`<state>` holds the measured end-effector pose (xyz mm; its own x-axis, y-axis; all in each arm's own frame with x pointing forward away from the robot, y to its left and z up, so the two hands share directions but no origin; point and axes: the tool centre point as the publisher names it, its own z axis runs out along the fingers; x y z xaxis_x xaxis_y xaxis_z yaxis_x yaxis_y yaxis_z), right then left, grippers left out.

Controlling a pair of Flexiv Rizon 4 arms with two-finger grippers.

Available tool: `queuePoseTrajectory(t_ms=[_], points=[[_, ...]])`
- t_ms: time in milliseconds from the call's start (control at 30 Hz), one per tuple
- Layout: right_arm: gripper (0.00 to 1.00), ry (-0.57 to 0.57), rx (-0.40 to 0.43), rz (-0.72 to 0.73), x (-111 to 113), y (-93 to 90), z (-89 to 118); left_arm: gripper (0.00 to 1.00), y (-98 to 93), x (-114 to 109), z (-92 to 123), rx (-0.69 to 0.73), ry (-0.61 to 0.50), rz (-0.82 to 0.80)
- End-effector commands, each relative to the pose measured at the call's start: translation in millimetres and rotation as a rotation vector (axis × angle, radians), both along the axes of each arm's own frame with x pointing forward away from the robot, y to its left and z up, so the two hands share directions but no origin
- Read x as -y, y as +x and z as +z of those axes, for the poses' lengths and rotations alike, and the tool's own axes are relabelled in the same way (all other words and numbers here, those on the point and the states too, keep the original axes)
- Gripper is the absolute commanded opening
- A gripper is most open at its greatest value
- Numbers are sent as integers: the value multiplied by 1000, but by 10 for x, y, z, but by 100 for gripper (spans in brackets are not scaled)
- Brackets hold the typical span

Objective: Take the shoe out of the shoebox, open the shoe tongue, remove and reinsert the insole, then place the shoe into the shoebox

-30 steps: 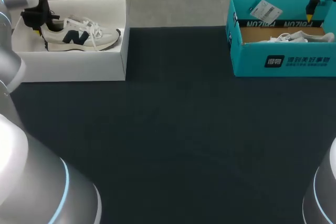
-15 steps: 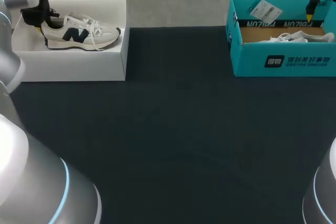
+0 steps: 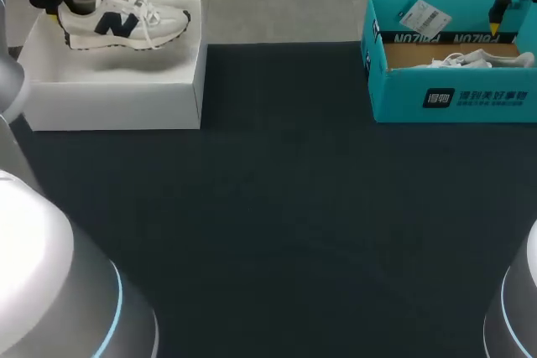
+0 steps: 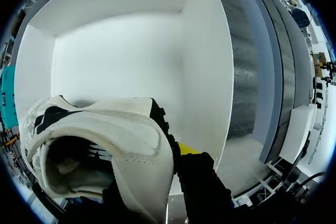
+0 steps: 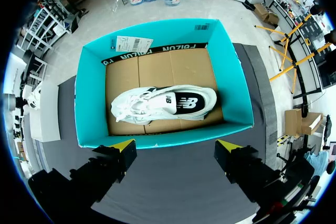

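well, the dark table [image 3: 285, 224] is the biggest thing, and the white shoebox [image 3: 117, 98] at its far left corner is my landmark. a teal shoebox [image 3: 453, 94] stands well apart from the white shoebox, across the table on my right, with a second shoe [image 5: 163, 104] standing on its sole inside. the shoe [image 3: 126, 21] hangs above the white shoebox, clear of its floor, sole roughly level, toe toward the teal one. my left gripper [image 3: 55, 12] is clamped on its heel; one yellow tip shows outside, the other finger is hidden by the shoe. my right gripper [image 5: 176, 145] hovers far from the white shoebox, over the teal one, fingers spread wide and holding nothing. i judge the taking-out step nearly through. next the shoe needs carrying off the white shoebox and setting on bare table beside it, ready for opening the tongue.
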<state>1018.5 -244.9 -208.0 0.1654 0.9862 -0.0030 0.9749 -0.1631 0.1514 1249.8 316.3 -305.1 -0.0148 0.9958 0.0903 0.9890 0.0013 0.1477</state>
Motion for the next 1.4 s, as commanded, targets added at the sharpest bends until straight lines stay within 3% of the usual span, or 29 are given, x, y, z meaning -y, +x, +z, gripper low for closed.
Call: queuePoseTrajectory(t_ms=[33, 467, 700, 967, 1400], points=[[100, 1, 2, -1, -2, -8, 0, 0, 0, -56, 491, -365, -19, 33], [100, 1, 2, -1, -2, -8, 0, 0, 107, -31, 1089, -295, -8, 47], [100, 1, 2, -1, -2, -8, 0, 0, 155, 21, 1205, -285, -39, 41], [100, 1, 2, -1, -2, -8, 0, 0, 75, 11, 1464, -242, -80, 41], [100, 1, 2, -1, -2, -8, 0, 0, 75, 11, 1464, -242, -80, 41]])
